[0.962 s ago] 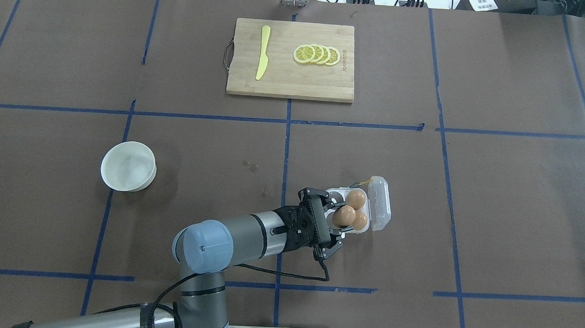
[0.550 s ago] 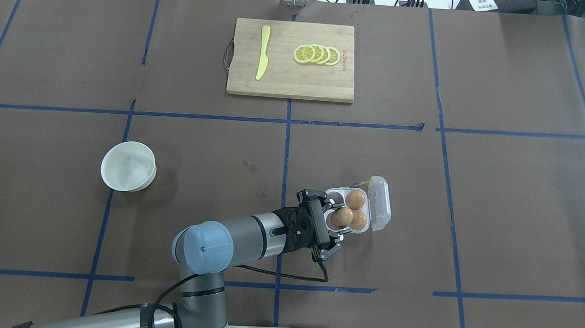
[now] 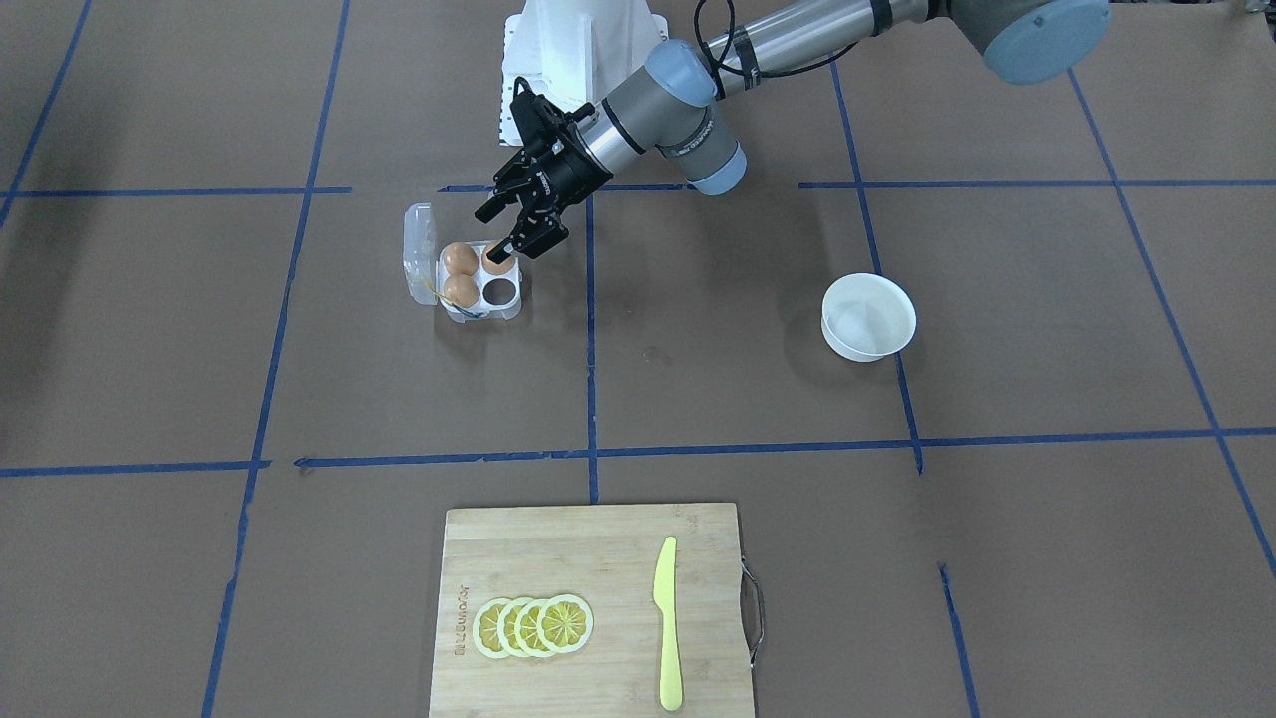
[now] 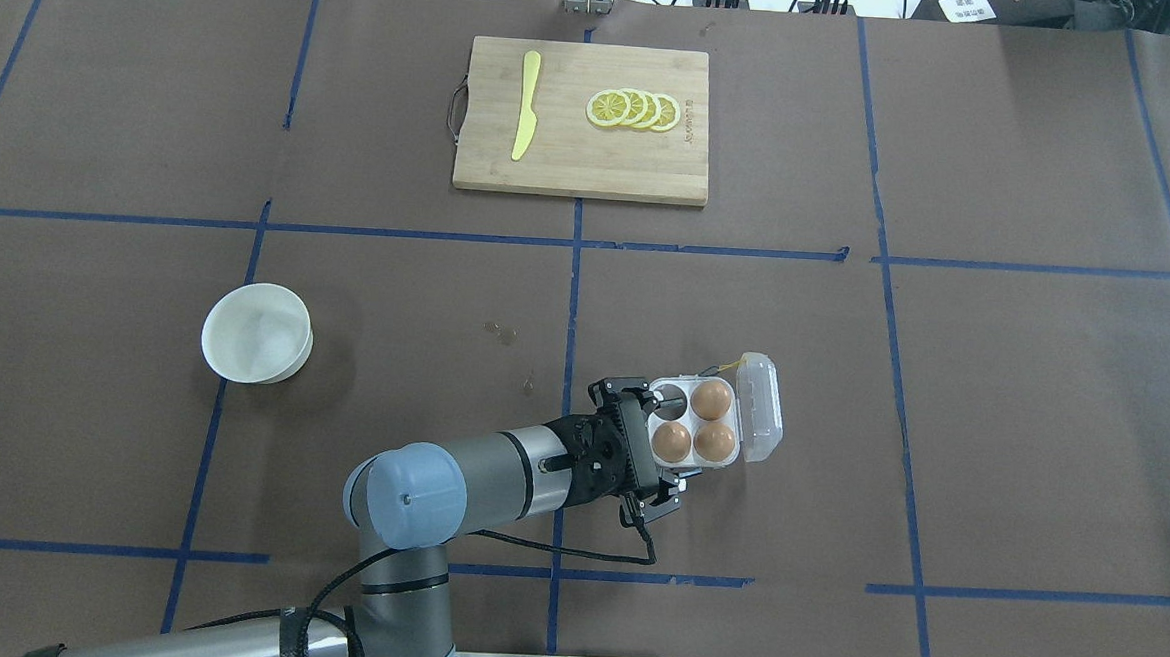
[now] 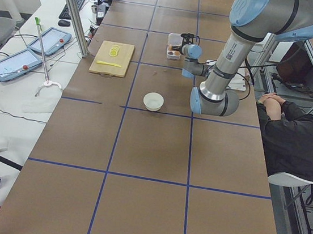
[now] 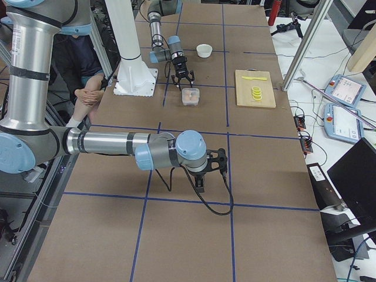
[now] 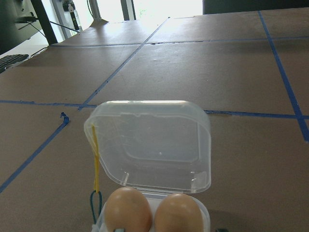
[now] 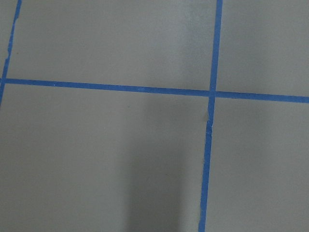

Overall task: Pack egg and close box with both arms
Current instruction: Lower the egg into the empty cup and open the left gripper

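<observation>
Left gripper (image 3: 506, 235): fingers apart, straddling the egg (image 4: 672, 440), which sits in a near cell of the box (image 4: 696, 420). Judgement: lift clear straight up with no sideways drag, or the tray shifts. Right gripper (image 6: 201, 181): well apart, open and empty. Lid (image 7: 154, 145) open beyond; one cell empty. Bowl (image 4: 256, 336) aside, cutting board (image 4: 581, 158) far; neither obstructs

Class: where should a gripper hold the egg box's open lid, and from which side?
Likely grip the lid by its free rim, coming from the robot's right: it stands open, hinged on the box's right side, clear of the eggs.
</observation>
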Controlling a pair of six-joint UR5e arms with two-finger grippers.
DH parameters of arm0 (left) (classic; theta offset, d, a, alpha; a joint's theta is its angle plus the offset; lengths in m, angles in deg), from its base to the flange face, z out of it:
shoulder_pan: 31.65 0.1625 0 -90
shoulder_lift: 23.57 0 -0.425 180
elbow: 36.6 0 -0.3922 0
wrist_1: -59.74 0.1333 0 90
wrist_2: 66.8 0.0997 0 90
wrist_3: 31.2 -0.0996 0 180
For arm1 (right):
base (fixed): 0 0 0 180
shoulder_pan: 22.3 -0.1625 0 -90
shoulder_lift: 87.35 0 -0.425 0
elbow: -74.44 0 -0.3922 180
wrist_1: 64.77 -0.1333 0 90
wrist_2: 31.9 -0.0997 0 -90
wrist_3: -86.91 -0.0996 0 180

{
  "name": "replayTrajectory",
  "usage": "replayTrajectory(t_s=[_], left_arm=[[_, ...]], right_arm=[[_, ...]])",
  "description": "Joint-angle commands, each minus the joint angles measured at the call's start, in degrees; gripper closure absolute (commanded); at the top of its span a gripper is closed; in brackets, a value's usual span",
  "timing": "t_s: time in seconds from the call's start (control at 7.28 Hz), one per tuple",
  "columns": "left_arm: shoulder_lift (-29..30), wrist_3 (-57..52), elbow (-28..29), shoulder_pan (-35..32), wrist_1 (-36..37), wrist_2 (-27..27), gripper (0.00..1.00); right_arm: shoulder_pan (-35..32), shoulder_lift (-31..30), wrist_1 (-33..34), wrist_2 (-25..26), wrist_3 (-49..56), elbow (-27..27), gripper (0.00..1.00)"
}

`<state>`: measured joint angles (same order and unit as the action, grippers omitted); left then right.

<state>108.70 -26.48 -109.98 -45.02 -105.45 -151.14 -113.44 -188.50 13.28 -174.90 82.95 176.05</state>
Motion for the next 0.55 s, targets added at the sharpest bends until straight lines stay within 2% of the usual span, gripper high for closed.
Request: replayTrajectory(t_s=[0.0,0.14,0.27,0.41], left_arm=[[-0.09,4.12,-2.62,-1.13,1.0,-1.6,0.19],[-1.05,4.41,-5.95,-2.88,5.88,-5.0,0.16],[-2.88,5.11,-11.72,-4.81,13.68,-7.82,0.05],[-6.12,6.34,-17.87,-5.53,20.02,-7.85,0.0]], right_arm=[[0.0,-0.28,0.0,0.0,0.0,0.08,0.0],[0.0,-0.28,0.0,-0.09,0.0,0.08,0.0],[0.0,-0.28,0.0,-0.09,0.0,0.08,0.0],[0.0,-0.37,0.0,-0.09,0.0,0.08,0.0]])
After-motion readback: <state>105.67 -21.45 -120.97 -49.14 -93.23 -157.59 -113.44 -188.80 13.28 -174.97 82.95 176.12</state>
